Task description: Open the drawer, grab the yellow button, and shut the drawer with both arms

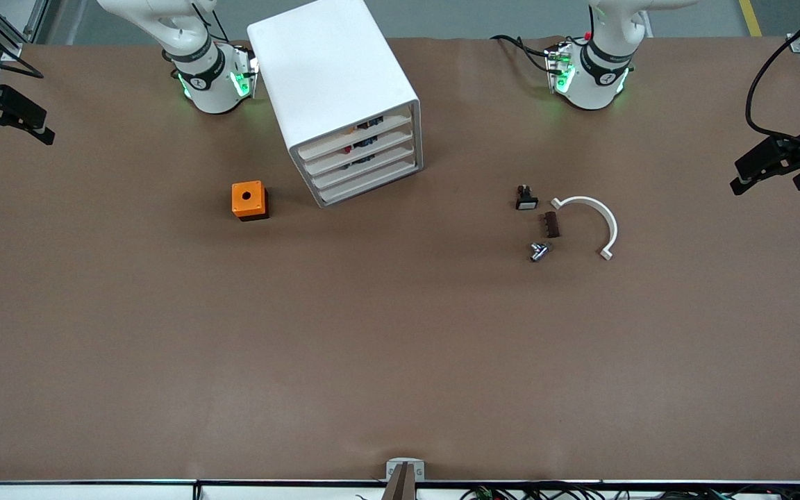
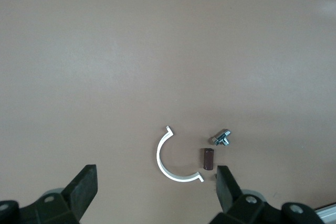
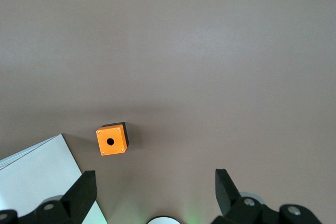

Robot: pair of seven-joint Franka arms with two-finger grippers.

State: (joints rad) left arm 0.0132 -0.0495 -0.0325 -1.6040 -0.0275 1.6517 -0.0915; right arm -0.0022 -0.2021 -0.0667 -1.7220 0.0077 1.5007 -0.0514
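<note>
The white cabinet [image 1: 334, 83] stands between the two arm bases, its four drawer fronts facing the front camera at an angle. The uppermost drawer [image 1: 353, 133] is shut, like the three below it. Small dark and coloured parts show through the gaps, but I cannot make out the button. Both grippers are raised at the edges of the front view. My left gripper [image 2: 155, 192] is open and empty high over the small parts at the left arm's end. My right gripper [image 3: 155, 192] is open and empty high over the table beside the cabinet [image 3: 31, 177].
An orange cube with a round hole [image 1: 248, 200] [image 3: 111, 140] sits beside the cabinet toward the right arm's end. A black part with a white face [image 1: 526, 198], a brown block [image 1: 551, 224] [image 2: 209, 159], a metal fitting [image 1: 539, 251] [image 2: 222, 138] and a white curved clip [image 1: 612, 226] [image 2: 159, 156] lie together.
</note>
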